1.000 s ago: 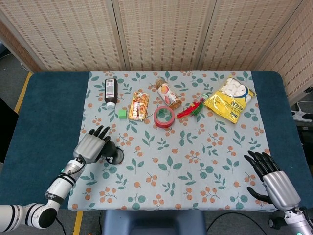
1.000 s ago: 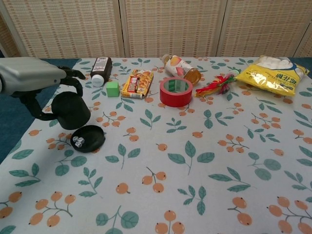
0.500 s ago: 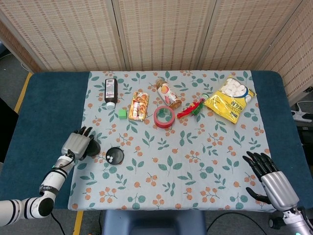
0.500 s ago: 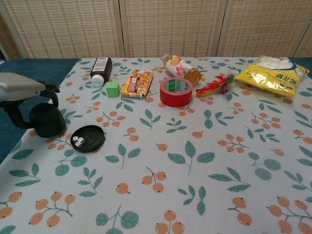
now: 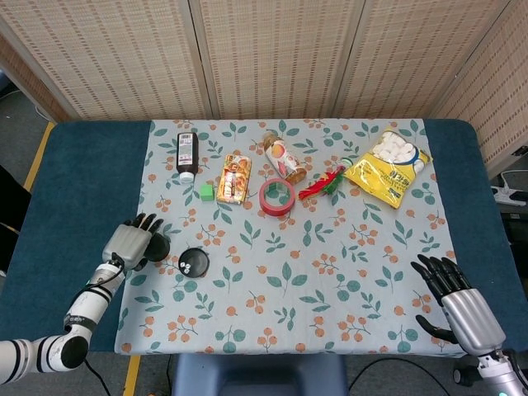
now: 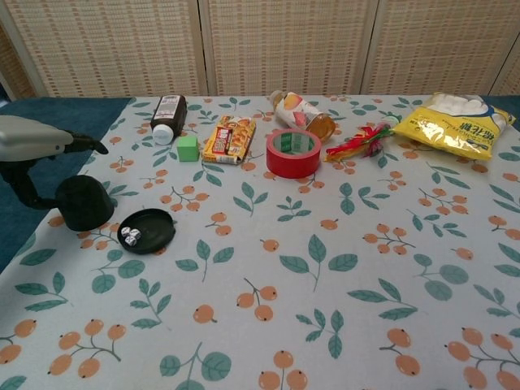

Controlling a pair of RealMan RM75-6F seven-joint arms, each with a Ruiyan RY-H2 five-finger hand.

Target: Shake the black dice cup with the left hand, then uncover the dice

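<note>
The black dice cup (image 6: 84, 203) stands mouth down on the floral cloth, left of its round black base (image 6: 150, 231). Two or three white dice (image 6: 130, 236) lie uncovered on that base (image 5: 194, 261). My left hand (image 6: 32, 142) is just left of the cup with its fingers stretched out past the cup's far side and its thumb hanging down at the cup's left side. In the head view most of the cup (image 5: 158, 250) shows to the right of the left hand. My right hand (image 5: 454, 293) is at the table's near right edge, fingers spread and holding nothing.
Along the far side lie a dark bottle (image 6: 167, 114), a green cube (image 6: 188, 148), a snack box (image 6: 228, 139), a red tape roll (image 6: 292, 152), a tipped bottle (image 6: 301, 112), a red-green bundle (image 6: 361, 142) and a yellow bag (image 6: 459, 122).
My left hand carried the cup farther left, away from the already bare dice, and set it on the cloth. Its fingers have since lifted off the cup. The right hand is still.
</note>
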